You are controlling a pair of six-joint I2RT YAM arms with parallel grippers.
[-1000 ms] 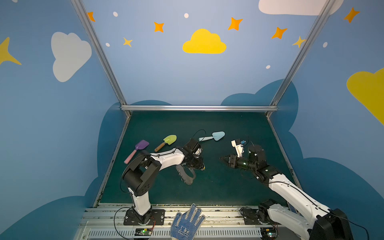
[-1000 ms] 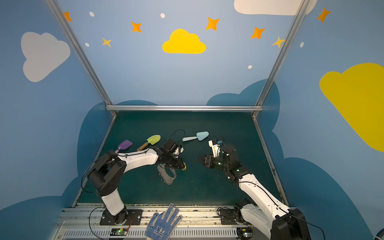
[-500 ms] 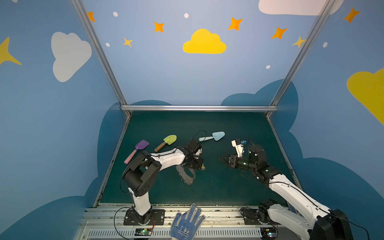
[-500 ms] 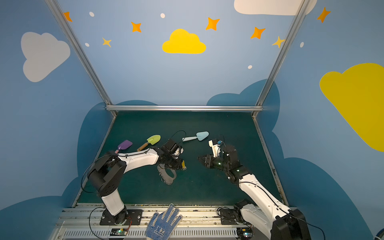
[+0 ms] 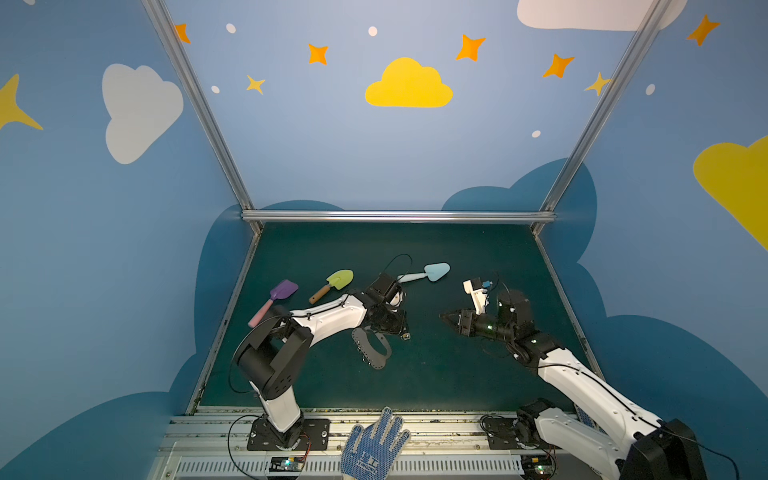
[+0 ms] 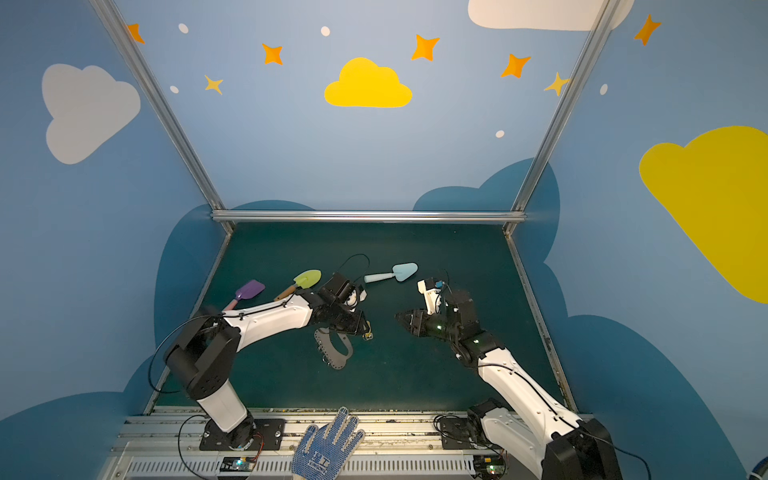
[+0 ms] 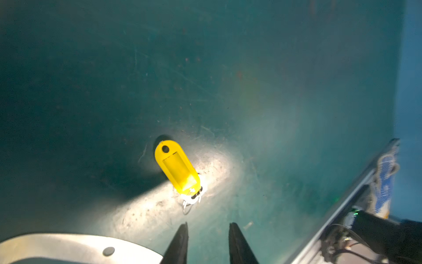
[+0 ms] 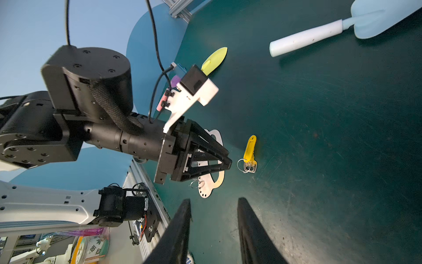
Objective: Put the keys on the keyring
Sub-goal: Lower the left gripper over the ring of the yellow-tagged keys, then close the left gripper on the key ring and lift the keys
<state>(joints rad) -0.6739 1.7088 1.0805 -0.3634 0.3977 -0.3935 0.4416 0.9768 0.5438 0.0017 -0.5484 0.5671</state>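
Both parted and empty: left gripper (image 7: 208, 225) just beside the keyring (image 8: 204, 190), right gripper (image 8: 214, 201) well apart. We judge pickup is in hand; next we pinch the keys (image 7: 179, 169) beside it.

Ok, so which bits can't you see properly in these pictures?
Keys: left wrist view, glare whitens the metal key, so its shape is lost; both top views, too small.
Keyring: right wrist view, the left gripper covers its middle; left wrist view, bottom edge cuts most off.
Blue-dotted work glove: both top views, bottom edge cuts off its cuff.
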